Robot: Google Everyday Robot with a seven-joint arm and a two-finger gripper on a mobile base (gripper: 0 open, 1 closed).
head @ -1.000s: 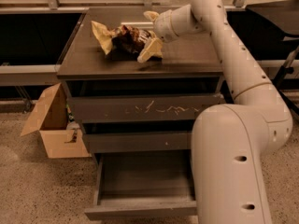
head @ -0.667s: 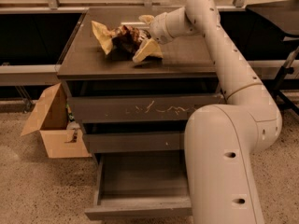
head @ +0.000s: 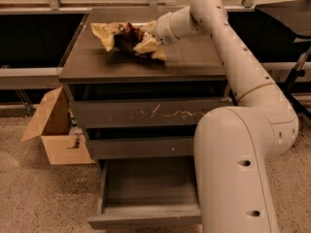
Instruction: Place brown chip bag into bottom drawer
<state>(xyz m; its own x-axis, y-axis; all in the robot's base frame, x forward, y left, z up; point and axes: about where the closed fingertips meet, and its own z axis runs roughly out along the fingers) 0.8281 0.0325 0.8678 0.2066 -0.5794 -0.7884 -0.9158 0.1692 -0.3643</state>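
The brown chip bag (head: 124, 37), wrinkly with a dark brown middle and tan-yellow ends, lies on top of the grey cabinet (head: 194, 62) towards its back left. My gripper (head: 145, 38) reaches in from the right and sits at the bag's right end, in among the foil. The bottom drawer (head: 148, 193) stands pulled out below, a wide shallow tray with nothing in it; my arm covers its right side.
An open cardboard box (head: 53, 130) stands on the floor left of the cabinet. The scratched top drawer (head: 146, 113) and the middle drawer (head: 138, 147) are pushed in. My big cream arm fills the right foreground. A dark table (head: 286, 8) stands at the far right.
My gripper has moved left along the cabinet top, further into the chip bag. The bag is crumpled up a little more towards the left.
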